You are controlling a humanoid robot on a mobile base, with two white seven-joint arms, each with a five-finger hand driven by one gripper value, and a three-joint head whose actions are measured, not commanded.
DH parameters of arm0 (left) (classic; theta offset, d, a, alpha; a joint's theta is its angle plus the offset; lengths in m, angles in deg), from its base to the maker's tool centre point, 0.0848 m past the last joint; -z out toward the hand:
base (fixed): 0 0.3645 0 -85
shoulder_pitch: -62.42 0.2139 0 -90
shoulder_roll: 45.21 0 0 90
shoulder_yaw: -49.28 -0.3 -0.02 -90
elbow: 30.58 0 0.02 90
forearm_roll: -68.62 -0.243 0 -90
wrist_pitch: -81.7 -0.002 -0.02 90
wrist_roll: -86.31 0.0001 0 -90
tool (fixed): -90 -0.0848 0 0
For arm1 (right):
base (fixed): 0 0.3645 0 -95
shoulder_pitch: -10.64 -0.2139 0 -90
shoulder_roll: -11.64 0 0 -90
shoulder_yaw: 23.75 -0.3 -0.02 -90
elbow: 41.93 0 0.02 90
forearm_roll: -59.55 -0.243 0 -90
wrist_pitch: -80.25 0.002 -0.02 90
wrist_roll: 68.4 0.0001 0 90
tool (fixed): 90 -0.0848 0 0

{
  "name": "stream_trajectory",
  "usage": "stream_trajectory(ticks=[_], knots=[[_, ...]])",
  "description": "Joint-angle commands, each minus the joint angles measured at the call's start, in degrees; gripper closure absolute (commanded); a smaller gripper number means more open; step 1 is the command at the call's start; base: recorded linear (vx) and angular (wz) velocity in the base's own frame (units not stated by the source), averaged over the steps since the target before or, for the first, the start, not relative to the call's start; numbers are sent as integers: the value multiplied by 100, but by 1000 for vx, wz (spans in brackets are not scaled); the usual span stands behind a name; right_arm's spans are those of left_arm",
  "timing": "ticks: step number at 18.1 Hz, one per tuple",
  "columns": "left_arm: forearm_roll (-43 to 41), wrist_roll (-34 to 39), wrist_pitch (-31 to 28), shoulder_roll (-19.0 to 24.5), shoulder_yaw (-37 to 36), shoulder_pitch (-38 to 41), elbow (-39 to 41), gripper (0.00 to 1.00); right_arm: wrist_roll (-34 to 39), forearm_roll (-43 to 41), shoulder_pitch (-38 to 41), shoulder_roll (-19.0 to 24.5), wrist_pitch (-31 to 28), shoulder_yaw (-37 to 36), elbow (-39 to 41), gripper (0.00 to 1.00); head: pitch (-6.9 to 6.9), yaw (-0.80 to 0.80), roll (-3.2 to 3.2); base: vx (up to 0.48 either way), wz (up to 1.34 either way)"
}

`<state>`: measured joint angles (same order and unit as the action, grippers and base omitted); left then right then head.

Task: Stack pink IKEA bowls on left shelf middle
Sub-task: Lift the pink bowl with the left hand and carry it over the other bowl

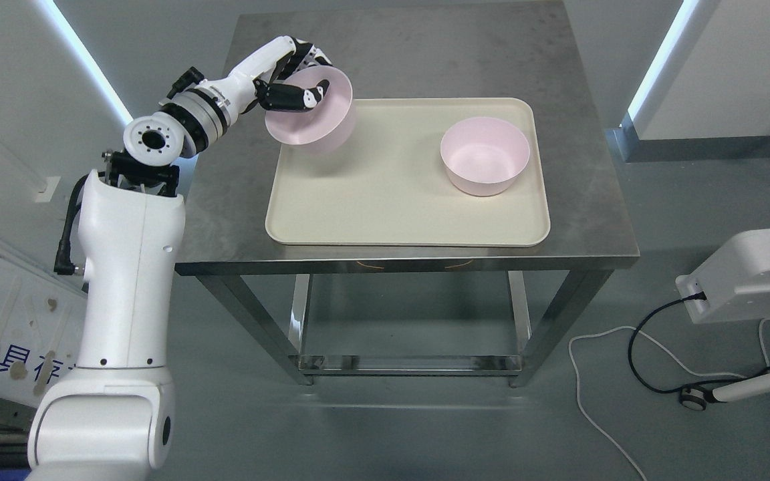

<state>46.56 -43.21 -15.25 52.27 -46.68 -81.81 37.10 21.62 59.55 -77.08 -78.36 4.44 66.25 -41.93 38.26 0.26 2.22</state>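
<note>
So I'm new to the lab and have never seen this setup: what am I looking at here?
This one picture comes from a camera on a humanoid robot's head, looking down. The white arm entering from the left ends in the left hand, whose fingers grip the rim of a pink bowl, tilted and lifted over the left end of a beige tray. A second pink bowl stands upright on the tray's right side. The tray lies on a steel table. The right arm isn't visible.

A tray (392, 214) lies on the table (585, 200); one bowl (485, 157) sits at its right.
</note>
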Motion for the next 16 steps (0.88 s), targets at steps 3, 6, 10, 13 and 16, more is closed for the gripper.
stream_trajectory(ticks=[3,6,10,13,16], knots=[[676,567,-149,-648,-2977,-668,52,98,-2,-9,0,-100,-4,-26,100,0,0,0,0,0,0],[676,1278,-87,-648,-4314,-695,9,97,-2,-9,0,-100,-4,-26,100,0,0,0,0,4,-6],[825,1641,-70,-648,-4458,-703,-184,97,-2,-9,0,-100,-4,-26,100,0,0,0,0,5,-12],[826,1868,-70,-648,-4353,-703,-465,95,-2,-9,0,-100,-4,-26,100,0,0,0,0,0,0],[817,1992,-61,-648,-3836,-878,-913,94,-2,-9,0,-100,-4,-26,100,0,0,0,0,0,0]])
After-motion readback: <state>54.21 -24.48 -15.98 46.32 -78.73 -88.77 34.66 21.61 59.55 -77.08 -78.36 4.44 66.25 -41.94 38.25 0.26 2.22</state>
